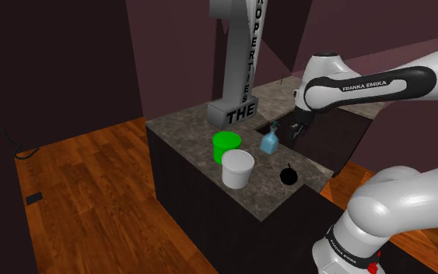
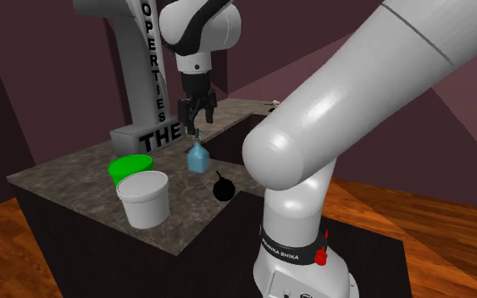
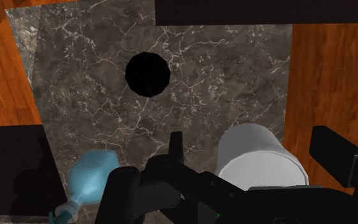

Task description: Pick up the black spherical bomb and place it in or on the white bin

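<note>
Dim, even light fills the room, its walls (image 1: pixel 69 62) sunk in deep maroon gloom. The brightest surface is the white arm (image 2: pixel 330 127), which carries a soft highlight along its upper curve and shades to grey beneath. The wooden floor (image 1: pixel 85 202) glows warm orange, darkening towards the wall. The marbled table (image 1: pixel 186 128) reads muted grey-brown. The bin (image 2: pixel 143 203) is pale at its rim and greyer down its side. The bomb (image 3: pixel 147 74) is flat black.
</note>
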Available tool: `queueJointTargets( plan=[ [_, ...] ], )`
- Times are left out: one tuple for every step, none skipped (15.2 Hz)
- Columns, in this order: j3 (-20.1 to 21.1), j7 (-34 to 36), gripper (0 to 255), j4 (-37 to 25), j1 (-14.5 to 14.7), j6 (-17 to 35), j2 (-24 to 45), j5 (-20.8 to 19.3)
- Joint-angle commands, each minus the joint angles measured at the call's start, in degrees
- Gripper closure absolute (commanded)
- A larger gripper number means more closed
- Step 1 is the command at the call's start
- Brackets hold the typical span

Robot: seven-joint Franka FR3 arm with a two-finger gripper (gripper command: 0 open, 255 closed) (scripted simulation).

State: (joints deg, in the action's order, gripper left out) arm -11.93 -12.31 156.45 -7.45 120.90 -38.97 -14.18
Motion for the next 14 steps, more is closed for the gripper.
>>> queueJointTargets(
  plan=[
    [-1.67,-0.77,0,1.75,-0.86,4.74,2.46,-1.18],
    [-2.63,-1.29,0,2.45,-1.35,7.14,3.94,-1.82],
    [-3.61,-1.82,0,3.06,-1.83,9.58,5.57,-2.43],
    [-4.59,-2.37,0,3.57,-2.28,12.07,7.34,-3.01],
    [-5.59,-2.93,0,3.98,-2.69,14.60,9.25,-3.53],
    [-6.59,-3.52,0,4.29,-3.06,17.16,11.30,-3.99],
    [-7.62,-4.14,0,4.49,-3.37,19.76,13.48,-4.37],
    [-8.64,-4.82,0,4.59,-3.62,22.37,15.79,-4.62],
    [-9.70,-5.56,0,4.59,-3.77,25.00,18.22,-4.74],
    [-10.77,-6.40,0,4.49,-3.83,27.63,20.75,-4.67],
    [-11.87,-7.39,0,4.30,-3.77,30.26,23.38,-4.35],
    [-12.99,-8.57,0,4.01,-3.57,32.88,26.10,-3.70],
    [-14.13,-10.03,0,3.64,-3.22,35.48,28.91,-2.62],
    [-15.25,-11.89,0,3.19,-2.71,38.04,31.80,-0.93]
  ],
)
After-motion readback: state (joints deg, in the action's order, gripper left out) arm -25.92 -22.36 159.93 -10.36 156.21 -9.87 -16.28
